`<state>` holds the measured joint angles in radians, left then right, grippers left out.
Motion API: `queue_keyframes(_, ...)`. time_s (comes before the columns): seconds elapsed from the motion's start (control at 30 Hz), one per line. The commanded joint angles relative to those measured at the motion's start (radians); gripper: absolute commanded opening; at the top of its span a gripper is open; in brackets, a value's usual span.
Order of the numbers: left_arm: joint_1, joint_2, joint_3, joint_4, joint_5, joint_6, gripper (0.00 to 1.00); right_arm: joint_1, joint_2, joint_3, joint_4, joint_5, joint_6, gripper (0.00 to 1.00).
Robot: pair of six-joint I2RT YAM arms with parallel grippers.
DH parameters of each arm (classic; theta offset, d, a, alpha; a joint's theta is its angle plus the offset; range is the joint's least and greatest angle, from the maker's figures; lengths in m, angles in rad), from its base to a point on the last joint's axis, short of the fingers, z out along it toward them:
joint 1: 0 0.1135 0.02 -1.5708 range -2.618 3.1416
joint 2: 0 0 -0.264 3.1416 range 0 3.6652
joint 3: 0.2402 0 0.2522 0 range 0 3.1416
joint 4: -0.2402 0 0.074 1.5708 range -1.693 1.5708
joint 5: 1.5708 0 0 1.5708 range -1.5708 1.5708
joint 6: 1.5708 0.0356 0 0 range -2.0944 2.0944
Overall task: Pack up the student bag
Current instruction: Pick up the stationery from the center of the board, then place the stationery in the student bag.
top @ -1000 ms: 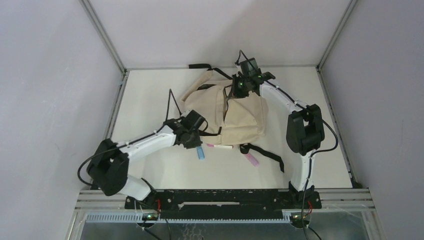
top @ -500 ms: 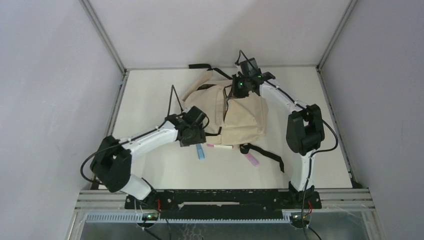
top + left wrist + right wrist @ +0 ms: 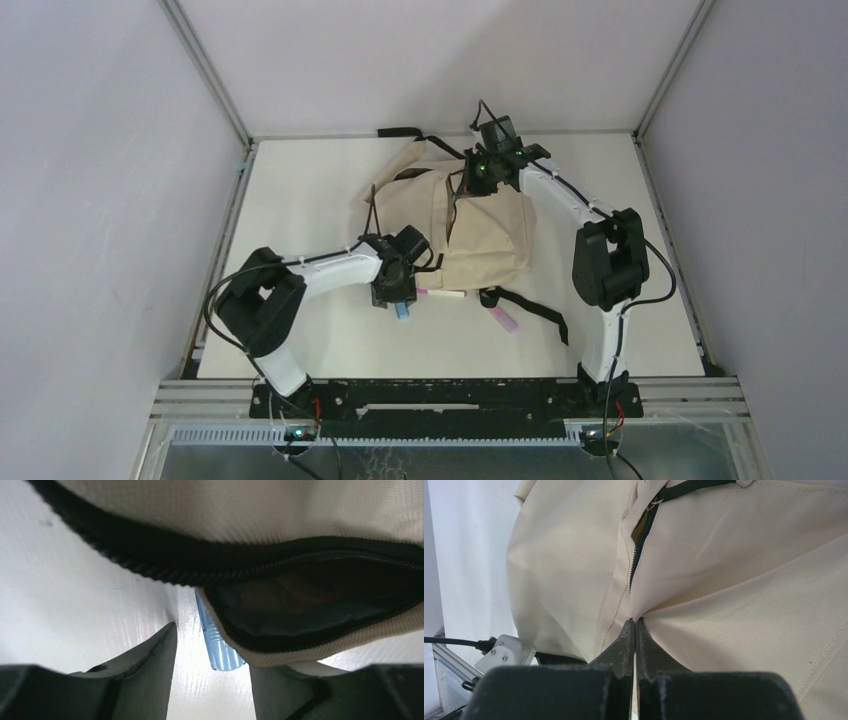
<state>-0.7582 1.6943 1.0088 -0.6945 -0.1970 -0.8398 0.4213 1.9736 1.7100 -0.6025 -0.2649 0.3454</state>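
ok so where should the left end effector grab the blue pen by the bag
Grip the blue pen on its exposed near end, from above, fingers across its width: it lies flat on the table, its far end tucked under the student bag.

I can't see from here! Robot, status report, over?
Left jaws open over blue pen. Right jaws shut on student bag. Bag's edge overlaps the pen.

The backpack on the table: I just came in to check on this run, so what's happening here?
The right gripper is shut on a fold of the student bag, beside its zipper. The left gripper hangs open at the bag's near edge, jaws either side of a blue pen lying on the table by an unzipped pocket. A pink pen lies nearby, untouched.
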Motion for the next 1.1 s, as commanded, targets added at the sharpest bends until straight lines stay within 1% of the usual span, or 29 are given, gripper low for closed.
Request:
queue_keyframes(0.0,-0.005,0.028,-0.007,0.007,0.025,-0.02,0.55,0.015,-0.058,0.025,0.027,-0.028,0.001,0.0)
queue_keyframes(0.03,-0.004,0.04,-0.005,0.01,0.031,-0.019,0.54,0.014,-0.058,0.025,0.028,-0.029,0.002,0.0)
queue_keyframes(0.1,-0.005,0.057,0.004,0.009,0.035,-0.017,0.43,0.015,-0.056,0.025,0.031,-0.031,0.003,0.0)
queue_keyframes(0.17,-0.005,0.04,0.007,0.0,0.019,-0.021,0.34,0.015,-0.056,0.025,0.031,-0.033,0.004,0.0)
queue_keyframes(0.3,-0.002,-0.056,0.014,-0.022,-0.003,-0.031,0.25,0.014,-0.059,0.023,0.029,-0.031,0.0,0.0)
queue_keyframes(0.43,-0.002,-0.144,0.101,-0.097,-0.03,-0.012,0.21,0.013,-0.062,0.019,0.031,-0.034,0.0,0.0)
queue_keyframes(0.5,-0.002,-0.19,0.154,-0.128,-0.05,0.01,0.21,0.011,-0.067,0.015,0.033,-0.034,0.0,0.0)
queue_keyframes(0.57,0.002,-0.224,0.206,-0.139,-0.054,0.036,0.21,0.01,-0.07,0.014,0.035,-0.035,0.0,0.0)
queue_keyframes(0.63,0.026,-0.233,0.263,-0.128,-0.025,0.07,0.21,0.008,-0.075,0.01,0.038,-0.037,0.001,0.0)
queue_keyframes(0.73,0.075,-0.189,0.376,-0.113,0.015,0.132,0.2,0.009,-0.087,0.0,0.045,-0.04,0.006,0.0)
queue_keyframes(0.83,0.126,-0.112,0.478,-0.08,0.062,0.181,0.21,0.011,-0.098,-0.011,0.052,-0.04,0.009,0.0)
queue_keyframes(0.93,0.18,-0.013,0.571,-0.049,0.197,0.216,0.21,0.013,-0.099,-0.012,0.051,-0.043,0.009,0.0)
queue_keyframes(0.97,0.192,0.016,0.602,-0.032,0.268,0.23,0.21,0.015,-0.099,-0.012,0.051,-0.043,0.008,0.0)
queue_keyframes(1.07,0.198,0.08,0.622,0.064,0.341,0.24,0.24,0.017,-0.098,-0.01,0.049,-0.042,0.009,0.0)
